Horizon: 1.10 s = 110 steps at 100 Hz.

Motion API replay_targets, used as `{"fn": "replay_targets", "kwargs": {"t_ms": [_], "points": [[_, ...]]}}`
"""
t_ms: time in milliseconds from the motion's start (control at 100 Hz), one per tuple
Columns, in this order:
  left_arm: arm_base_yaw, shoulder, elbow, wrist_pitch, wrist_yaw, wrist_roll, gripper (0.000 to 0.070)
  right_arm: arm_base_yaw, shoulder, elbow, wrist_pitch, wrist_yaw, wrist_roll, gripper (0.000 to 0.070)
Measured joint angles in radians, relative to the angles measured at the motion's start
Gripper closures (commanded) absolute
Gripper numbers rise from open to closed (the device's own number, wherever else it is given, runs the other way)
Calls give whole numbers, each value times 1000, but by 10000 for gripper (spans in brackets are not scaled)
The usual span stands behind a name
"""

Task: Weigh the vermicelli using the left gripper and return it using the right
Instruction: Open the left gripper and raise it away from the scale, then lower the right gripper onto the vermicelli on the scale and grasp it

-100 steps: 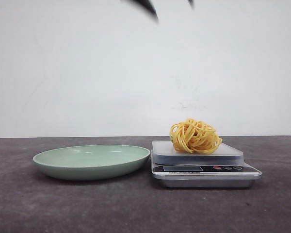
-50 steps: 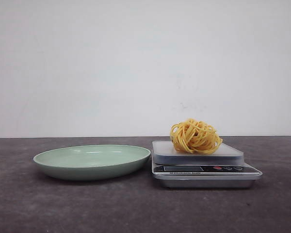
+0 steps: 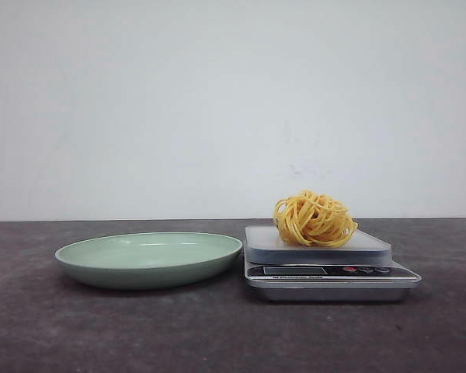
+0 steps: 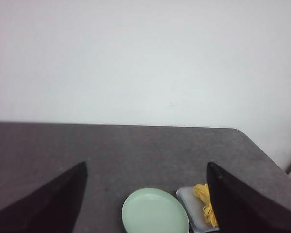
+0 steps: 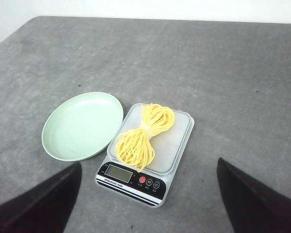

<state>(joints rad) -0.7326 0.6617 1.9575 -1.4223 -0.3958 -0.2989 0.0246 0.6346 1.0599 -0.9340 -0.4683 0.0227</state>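
Front view: vermicelli (image 3: 314, 219) atop scale (image 3: 330, 272), beside plate (image 3: 147, 259).

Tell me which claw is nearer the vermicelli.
Right. The right claw hangs open above the vermicelli on the scale; the left claw, also open, is pulled far back, where the vermicelli looks tiny.

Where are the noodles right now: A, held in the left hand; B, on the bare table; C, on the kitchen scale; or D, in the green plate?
C: the noodles sit on the platform of the kitchen scale, next to the empty green plate.
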Motion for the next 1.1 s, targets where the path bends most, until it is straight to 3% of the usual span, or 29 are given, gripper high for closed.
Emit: {"fn": "replay_targets", "kwargs": {"t_ms": [210,600,730,950,1100], "points": [[134,-267,-352,0,42,-61,239,0,0,0,0,0,0,155],[460,-656,-1031,196,410,-94,239,63,46,0,51,0,38,156],[502,-654,-1130,227,502,-95,239,147,139,0,101,21,95,157],[510,-655,-1149,294,504,-92,239,377,382,0,216,193,173,162],[510,-655,-1149,293,503,-84,239,482,565,50,246,259,215,159]]}}
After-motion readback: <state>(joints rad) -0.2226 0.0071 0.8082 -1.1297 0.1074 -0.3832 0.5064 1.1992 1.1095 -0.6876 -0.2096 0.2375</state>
